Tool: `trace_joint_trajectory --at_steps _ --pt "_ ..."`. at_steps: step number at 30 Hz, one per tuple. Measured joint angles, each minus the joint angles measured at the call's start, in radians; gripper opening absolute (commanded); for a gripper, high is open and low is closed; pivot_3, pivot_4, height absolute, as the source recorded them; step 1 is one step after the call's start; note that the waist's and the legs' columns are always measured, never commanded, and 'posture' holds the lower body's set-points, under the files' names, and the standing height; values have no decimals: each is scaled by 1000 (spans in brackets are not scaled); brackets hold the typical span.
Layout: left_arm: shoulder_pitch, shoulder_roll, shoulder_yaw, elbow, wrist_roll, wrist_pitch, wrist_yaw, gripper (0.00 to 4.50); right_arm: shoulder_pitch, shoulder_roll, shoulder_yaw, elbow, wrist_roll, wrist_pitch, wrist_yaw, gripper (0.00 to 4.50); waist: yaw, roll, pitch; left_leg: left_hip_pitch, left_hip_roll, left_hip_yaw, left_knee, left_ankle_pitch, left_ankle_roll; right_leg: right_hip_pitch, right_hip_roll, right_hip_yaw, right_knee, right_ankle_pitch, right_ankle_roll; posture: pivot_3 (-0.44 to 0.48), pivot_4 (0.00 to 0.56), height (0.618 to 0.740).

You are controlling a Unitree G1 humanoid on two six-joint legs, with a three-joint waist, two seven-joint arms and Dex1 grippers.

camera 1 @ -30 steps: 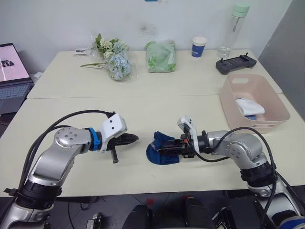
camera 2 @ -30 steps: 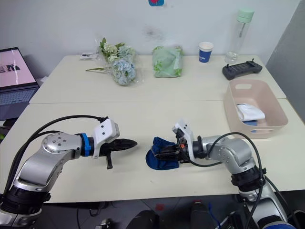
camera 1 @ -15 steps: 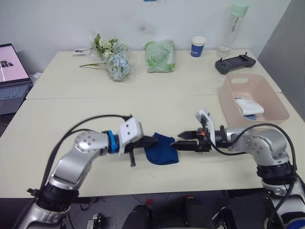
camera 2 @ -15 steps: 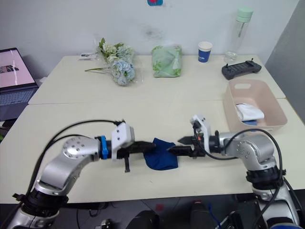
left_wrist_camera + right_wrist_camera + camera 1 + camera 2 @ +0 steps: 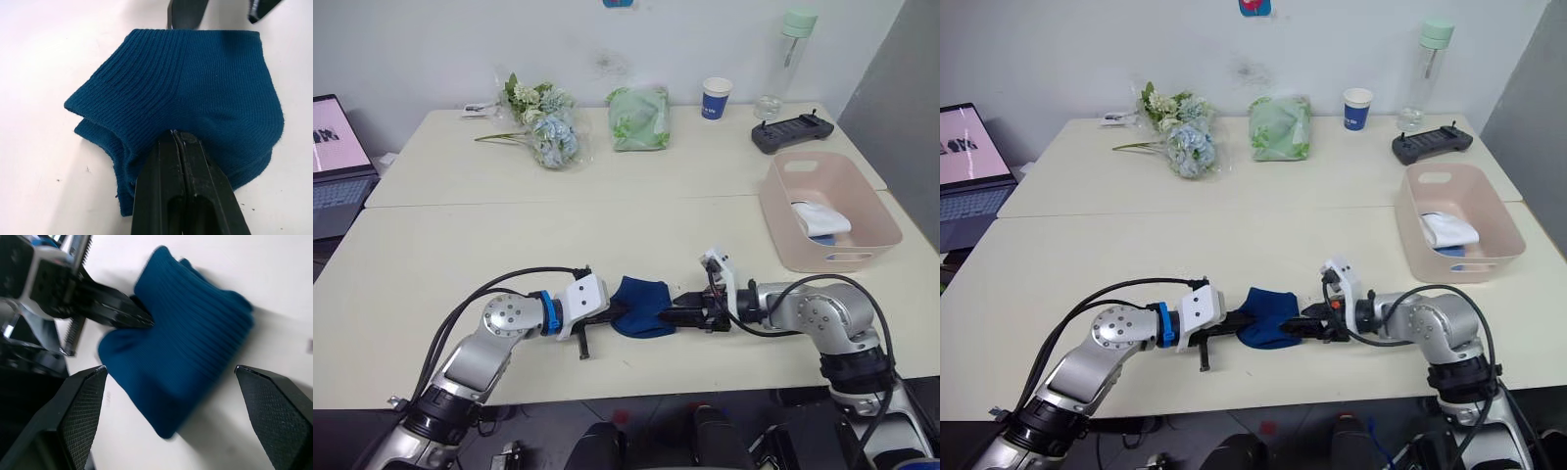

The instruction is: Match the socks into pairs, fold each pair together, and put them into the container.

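So the folded navy socks (image 5: 641, 306) are lying on the counter (image 5: 460, 245) near its front edge, roughly in the middle. The left gripper (image 5: 182, 142) has its jaws pressed together on the fold, pinching the navy fabric, and you can see both layers stacked in the left wrist view. The right gripper (image 5: 677, 307) sits just beside the bundle on the opposite side, jaws spread wide with the socks between the two tips but not gripped. The pink container (image 5: 783, 240) is off by the counter's right edge, well apart from the grippers, with a white sock (image 5: 818, 217) and a bit of light blue inside it. Along the far edge there's a bunch of flowers (image 5: 543, 122), a pale green cloth bundle (image 5: 639, 117), a blue paper cup (image 5: 716, 98), a bottle (image 5: 791, 54) and a black controller (image 5: 790, 132). A laptop (image 5: 337, 147) sits at the far left.
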Motion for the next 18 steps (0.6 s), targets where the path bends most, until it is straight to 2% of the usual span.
trace_joint_trajectory --at_steps 7,8,11,18 --pt "13 4 5 -13 0 3 7 0 -61 135 -10 139 -6 -2 -26 4486 -2 1 -4 4 0 2 -6 0 0 0 0 1 0 0 0 0 150 740" --pt "18 5 8 -17 0 3 8 0 -67 141 -11 151 -6 -3 -25 4311 -3 1 -4 4 0 2 -6 0 0 0 0 1 0 0 0 0 150 740" --pt "29 12 15 -27 -2 5 8 0 -71 136 4 168 -25 -27 -21 3561 -3 1 -4 4 0 2 -6 0 0 0 0 1 0 0 0 0 150 740" --pt "33 12 23 -30 -15 14 -1 0 -62 125 48 175 -52 -64 -18 982 -3 1 -4 4 0 2 -6 0 0 0 0 1 0 0 0 0 150 740"
